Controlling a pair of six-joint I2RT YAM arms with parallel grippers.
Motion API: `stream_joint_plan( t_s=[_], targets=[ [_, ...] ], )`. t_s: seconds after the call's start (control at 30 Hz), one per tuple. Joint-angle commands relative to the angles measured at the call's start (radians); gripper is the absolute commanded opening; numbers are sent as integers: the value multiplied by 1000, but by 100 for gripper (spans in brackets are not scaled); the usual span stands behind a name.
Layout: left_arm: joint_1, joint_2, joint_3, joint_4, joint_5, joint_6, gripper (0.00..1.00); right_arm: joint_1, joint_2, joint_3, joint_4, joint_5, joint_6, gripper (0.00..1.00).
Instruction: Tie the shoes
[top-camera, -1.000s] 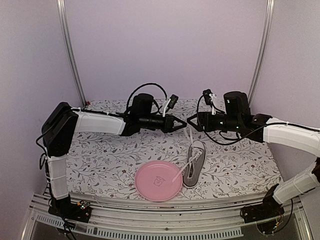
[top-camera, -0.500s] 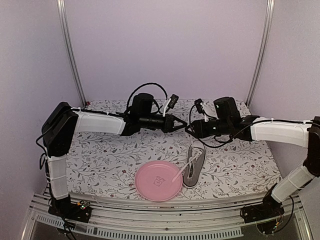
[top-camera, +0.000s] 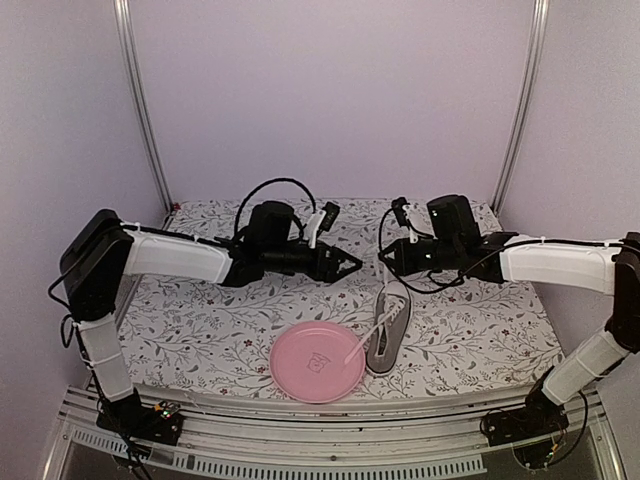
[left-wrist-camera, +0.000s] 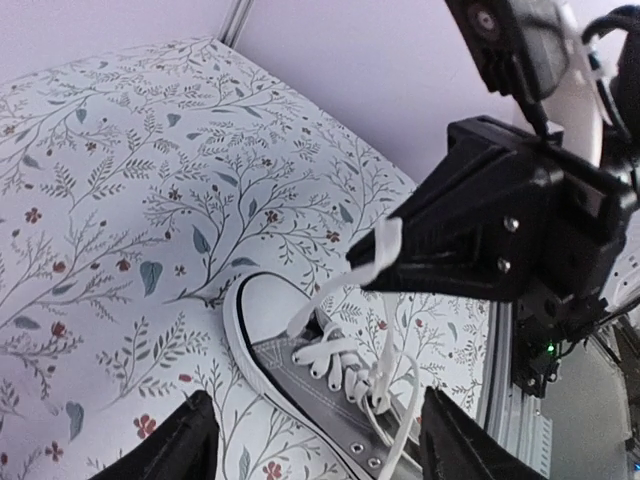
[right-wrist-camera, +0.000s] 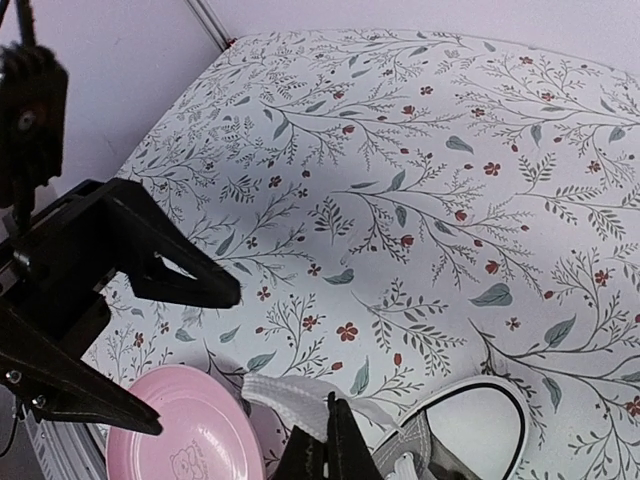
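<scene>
Handing over of a lace between the grippers is recorded at this moment.

On the floral-print table (top-camera: 200, 320) the two arms are brought together above the middle, toward the far side. The left gripper (top-camera: 355, 266), clamped on the white lace a second earlier, is now seen with its jaws spread wide and empty, and has been drawn back toward its own side. The right gripper (top-camera: 383, 258), wide a second earlier, has been brought in and is now pinched tight on the lifted lace end (left-wrist-camera: 386, 243). In the left wrist view the strip is seen folded over its tips.

The transfer is judged complete. The lace is kept raised from the eyelets and the left gripper is freed, presumably for the other lace. No loop or knot is formed yet, so the task is judged to be at an early stage.

The pink plate (top-camera: 285, 375) is unmoved at the near edge, middle. The grey sneaker (top-camera: 388, 328) is laid just beside the plate's right rim, toe cap toward the far side, heel toward the arm bases. The second lace end (top-camera: 357, 349) is draped off the sneaker onto the plate.

Count:
- table, one
- arms, two
- grippers, two
- plate, one
- sneaker, one (no pair is seen)
- lace ends, two: one held, one slack
</scene>
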Motion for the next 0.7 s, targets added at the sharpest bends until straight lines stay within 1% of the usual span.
stream_joint_plan(
  t_s=[0.0,0.1,0.3,0.4,0.47,0.57,0.67],
  targets=[
    [-58,-105,-134,69,-100,14,68,-6,-55,-55,10,38,61,2],
    [-115,-75,-130,22,-109,44,64,-7,-60,-67,17,33,84,2],
    [-209,26,-27,-83,-157,130,48,-6,-67,-74,22,38,102,2],
    [-223,74,12,-116,-191,155,40,-7,-73,-76,26,37,105,2],
    [-230,100,28,-125,-201,168,39,-6,-77,-76,29,34,107,2],
    [-237,127,55,-146,-212,183,33,-7,-80,-76,30,33,108,2],
    [-248,143,67,-157,-222,195,29,-6,-80,-76,31,33,105,2]
  ],
)
